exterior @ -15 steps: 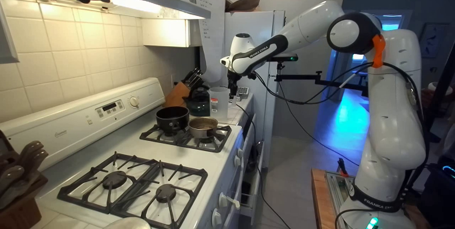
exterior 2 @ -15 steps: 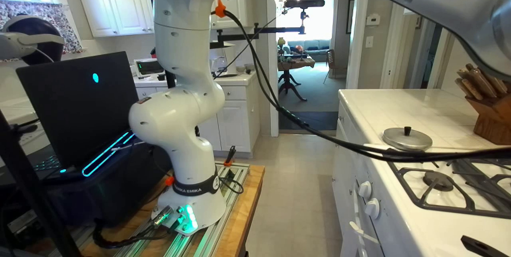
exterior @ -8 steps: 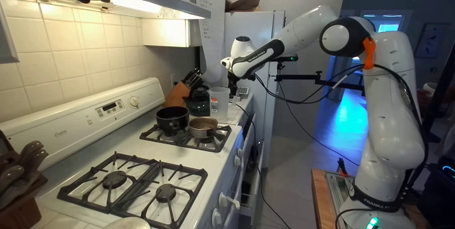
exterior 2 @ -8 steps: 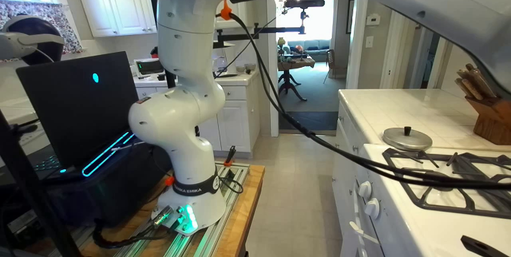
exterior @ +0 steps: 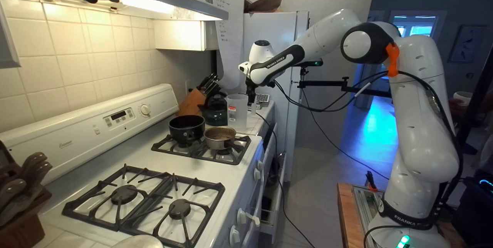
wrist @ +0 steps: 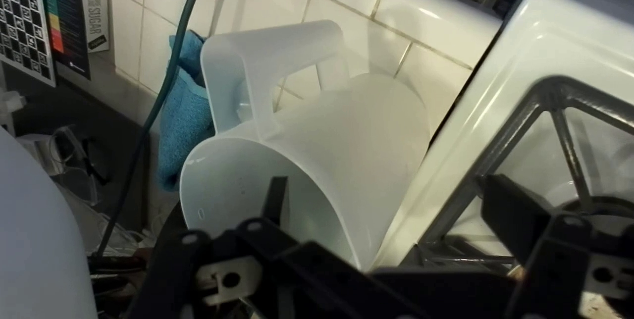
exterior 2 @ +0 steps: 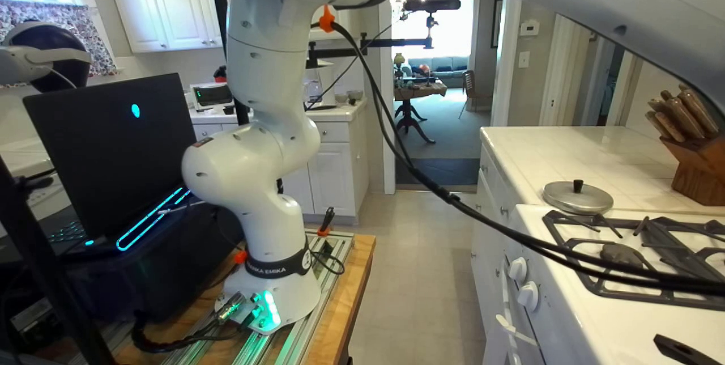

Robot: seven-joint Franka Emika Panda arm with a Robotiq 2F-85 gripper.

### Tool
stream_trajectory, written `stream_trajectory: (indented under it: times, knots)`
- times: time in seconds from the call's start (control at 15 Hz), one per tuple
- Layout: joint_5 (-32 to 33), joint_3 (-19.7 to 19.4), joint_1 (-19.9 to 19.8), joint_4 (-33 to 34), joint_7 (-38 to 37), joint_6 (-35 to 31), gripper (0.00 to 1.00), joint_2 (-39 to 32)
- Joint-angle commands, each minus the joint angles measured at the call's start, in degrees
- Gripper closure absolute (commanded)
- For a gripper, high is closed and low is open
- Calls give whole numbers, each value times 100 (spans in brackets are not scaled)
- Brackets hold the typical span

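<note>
1. Gripper [wrist: 394,204] along the bottom of the wrist view, fingers [wrist: 512,212] spread apart. Mid-frame, appearing partly between them: translucent pitcher [wrist: 356,145], mouth facing lower left, handle [wrist: 282,44] upward. One fingertip overlapping the mouth, the opposite one overlapping a stove grate [wrist: 498,150] at right; cannot tell whether touching the pitcher.
2. In an exterior view, pitcher near mid-frame, just left of the gripper, with saucepan [exterior: 220,138] and black pot [exterior: 186,128] to its lower left.
3. In an exterior view, metal lid [exterior 2: 578,199] on tiled counter [exterior 2: 555,149] at right, left of knife block [exterior 2: 702,172].
</note>
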State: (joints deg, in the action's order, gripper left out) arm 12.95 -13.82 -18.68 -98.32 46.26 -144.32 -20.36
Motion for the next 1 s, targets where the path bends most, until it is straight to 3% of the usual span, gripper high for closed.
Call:
stream_trajectory:
  times: [0.0,0.8,0.93]
  knots:
    - [-259,255,-211,280,235,-36,0,-206]
    - [-744,579,-485,766,596,188,0,-565]
    - [-758,592,-500,843,612,237,26,-625]
